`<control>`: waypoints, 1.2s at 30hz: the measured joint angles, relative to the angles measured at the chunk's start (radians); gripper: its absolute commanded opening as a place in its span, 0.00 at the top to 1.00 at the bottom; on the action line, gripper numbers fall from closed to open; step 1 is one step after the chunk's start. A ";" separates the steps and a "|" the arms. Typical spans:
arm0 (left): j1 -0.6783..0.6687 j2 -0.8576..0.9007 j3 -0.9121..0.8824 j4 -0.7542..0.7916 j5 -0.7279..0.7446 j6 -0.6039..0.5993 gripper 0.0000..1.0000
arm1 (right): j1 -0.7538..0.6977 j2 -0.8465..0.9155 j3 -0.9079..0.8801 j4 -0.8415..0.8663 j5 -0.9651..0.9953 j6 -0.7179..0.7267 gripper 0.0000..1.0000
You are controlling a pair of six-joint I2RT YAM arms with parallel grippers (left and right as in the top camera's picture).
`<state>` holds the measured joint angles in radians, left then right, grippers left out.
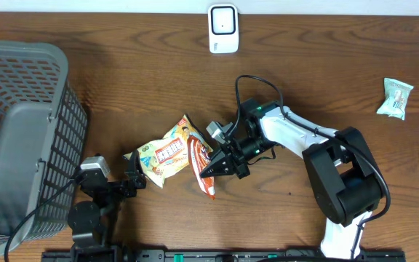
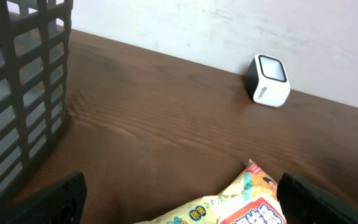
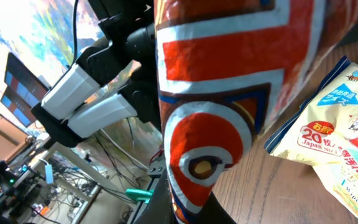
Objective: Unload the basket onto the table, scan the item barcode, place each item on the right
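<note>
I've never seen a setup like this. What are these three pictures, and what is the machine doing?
Two robot arms work at a brown table. One picture looks down from above; the other two come from a camera on each arm's wrist. The right gripper is shut on a red-and-white packet, held beside a yellow snack bag lying on the table. The left gripper is open, with that bag just in front of it. A white scanner stands at the far edge, a grey basket at the left, and two small packets lie far right.
</note>
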<state>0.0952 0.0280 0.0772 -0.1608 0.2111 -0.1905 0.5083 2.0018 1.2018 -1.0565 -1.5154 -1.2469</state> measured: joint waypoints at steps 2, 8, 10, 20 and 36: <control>0.000 0.000 0.000 0.000 0.000 0.000 0.02 | 0.000 0.000 0.000 0.000 -0.001 0.000 0.99; 0.000 0.000 0.000 0.000 0.000 0.000 0.02 | 0.000 0.000 0.000 -0.031 -0.004 0.000 0.99; 0.000 0.000 0.000 0.000 0.000 0.000 0.02 | 0.000 0.000 0.000 -0.036 -0.004 -0.001 0.99; 0.000 0.000 0.000 0.000 0.000 0.000 0.02 | 0.000 0.000 0.000 -0.054 -0.004 -0.001 0.99; 0.000 0.000 0.000 0.000 0.000 0.000 0.02 | -0.120 0.000 0.049 -0.063 0.018 0.171 0.99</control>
<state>0.0952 0.0280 0.0772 -0.1608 0.2111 -0.1905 0.3885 2.0022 1.2510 -1.1194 -1.4975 -1.0756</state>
